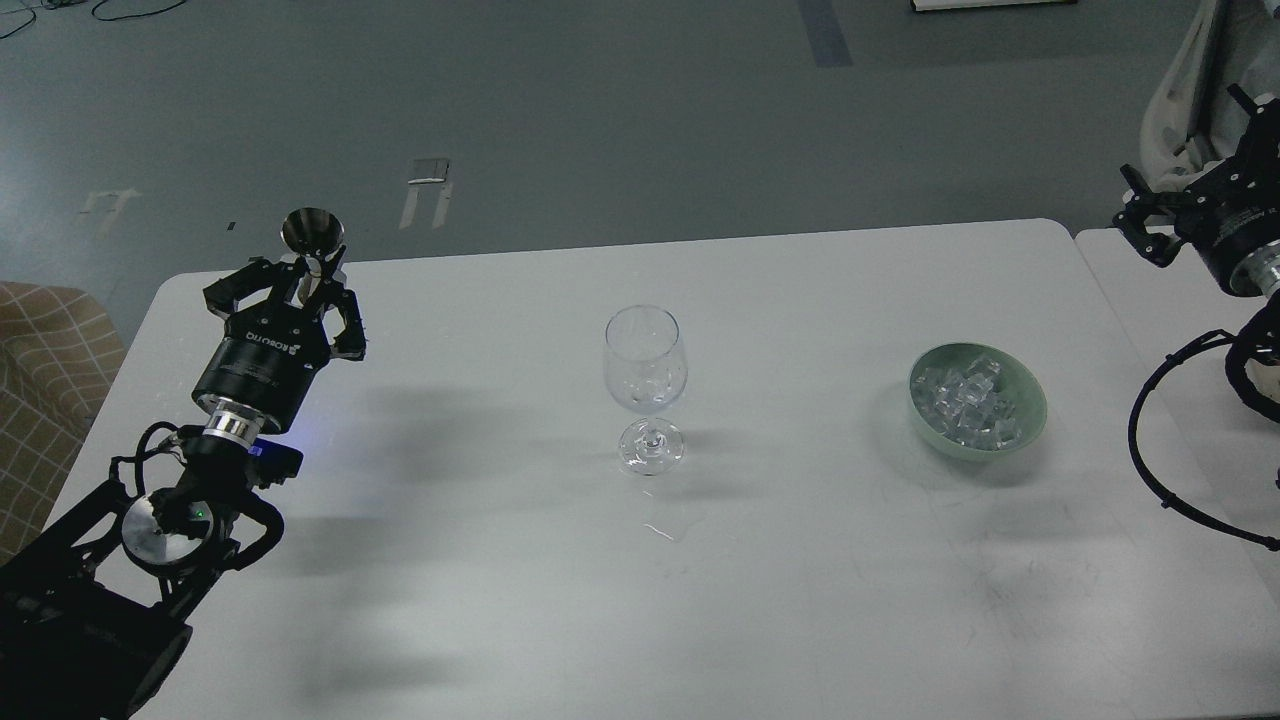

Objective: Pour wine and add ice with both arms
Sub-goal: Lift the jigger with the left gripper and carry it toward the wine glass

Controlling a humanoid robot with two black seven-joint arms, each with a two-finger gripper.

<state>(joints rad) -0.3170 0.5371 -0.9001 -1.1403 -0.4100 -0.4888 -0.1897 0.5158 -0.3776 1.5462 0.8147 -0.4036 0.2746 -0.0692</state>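
Note:
An empty clear wine glass (645, 385) stands upright at the middle of the white table (700, 600). The ice (965, 402) is a heap of small clear cubes in a pale green bowl (1030, 415) to the right of the glass. My left gripper (310, 270) is far left of the glass, shut on the stem of a small conical metal cup (312, 230), held upright above the table's back left. My right gripper (1185, 150) hangs off the table's far right edge, behind the bowl, its clawed fingers spread and empty.
A second white table (1130, 300) abuts on the right, under my right arm's looped cable (1150, 470). A plaid seat (40, 350) stands left of the table. A few faint pale marks (660, 530) lie in front of the glass.

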